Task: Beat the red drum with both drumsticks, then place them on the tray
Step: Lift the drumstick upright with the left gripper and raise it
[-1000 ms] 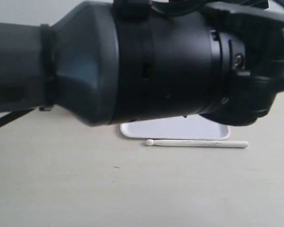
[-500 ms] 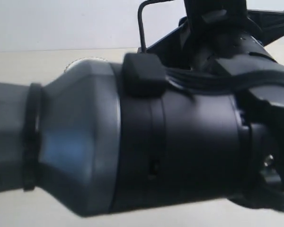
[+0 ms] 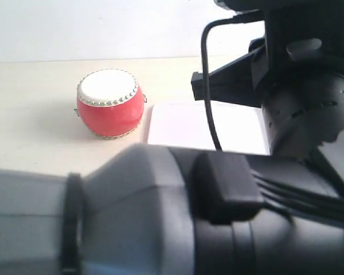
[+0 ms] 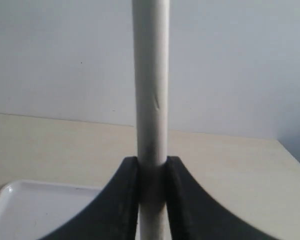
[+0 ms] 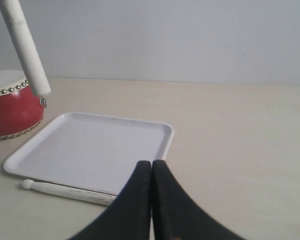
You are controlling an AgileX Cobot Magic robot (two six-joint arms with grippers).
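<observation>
The arm [image 3: 132, 223] has moved sideways so the red drum [image 3: 110, 103] shows, ready for the left end effector [image 4: 152, 165] gripping a drumstick [image 4: 151, 75]; the right end effector [image 5: 151, 170] is pinched empty

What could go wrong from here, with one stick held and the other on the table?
1. The right gripper looks shut and empty. The second drumstick lies on the table tight against the tray, so a finger may catch the rim during a grasp.
2. The left gripper clamps the held drumstick, whose free end appears near the red drum. A misjudged swing might strike its side and shove it.
</observation>
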